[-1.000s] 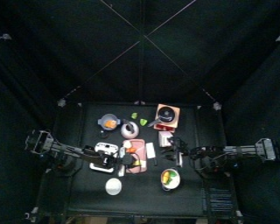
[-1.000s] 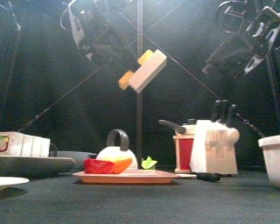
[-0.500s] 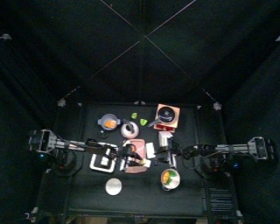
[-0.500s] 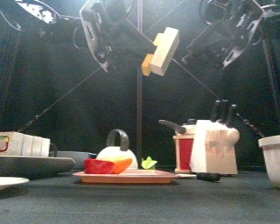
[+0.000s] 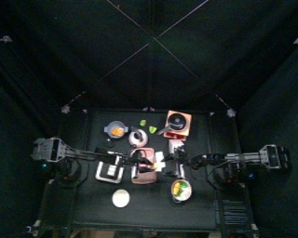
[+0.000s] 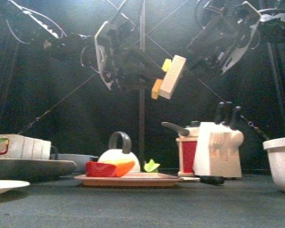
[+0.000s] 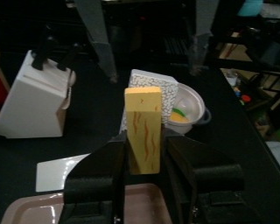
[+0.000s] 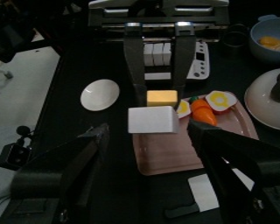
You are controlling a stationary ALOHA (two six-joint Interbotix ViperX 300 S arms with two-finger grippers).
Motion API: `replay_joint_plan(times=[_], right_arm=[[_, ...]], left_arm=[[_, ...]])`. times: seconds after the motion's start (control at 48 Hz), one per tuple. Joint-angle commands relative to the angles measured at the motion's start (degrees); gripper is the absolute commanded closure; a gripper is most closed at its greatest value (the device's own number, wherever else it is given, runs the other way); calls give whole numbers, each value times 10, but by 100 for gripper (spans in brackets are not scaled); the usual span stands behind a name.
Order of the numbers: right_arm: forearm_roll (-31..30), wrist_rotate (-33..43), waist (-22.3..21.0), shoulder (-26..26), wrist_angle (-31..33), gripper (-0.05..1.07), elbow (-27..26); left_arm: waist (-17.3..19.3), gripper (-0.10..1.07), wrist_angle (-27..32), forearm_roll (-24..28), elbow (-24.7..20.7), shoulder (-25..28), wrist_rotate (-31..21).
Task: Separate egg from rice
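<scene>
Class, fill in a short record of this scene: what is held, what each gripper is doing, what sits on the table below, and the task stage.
Held item: egg-and-rice piece, yellow layer on white layer, in mid-air
Left gripper: shut on the piece
Right gripper: open, empty, facing the piece
Below: pink tray with toy foods; knife block beside it
Task stage: layers not yet apart
</scene>
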Motion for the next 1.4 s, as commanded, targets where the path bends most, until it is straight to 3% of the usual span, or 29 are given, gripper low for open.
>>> replay_joint_plan(times=[0.0, 0.333, 0.812, 1.375], right_arm=[[3, -1, 1, 4, -1, 2, -18], [1, 0, -2, 54, 12, 2, -47], [1, 1, -3, 72, 19, 6, -54], [3, 2, -4, 67, 19, 46, -52]], left_arm=[[-2, 44, -8, -55, -20, -6, 44], [-15, 43, -21, -172, -18, -4, 165], [-20, 43, -25, -185, -15, -4, 178], [-18, 45, -25, -183, -10, -4, 178]])
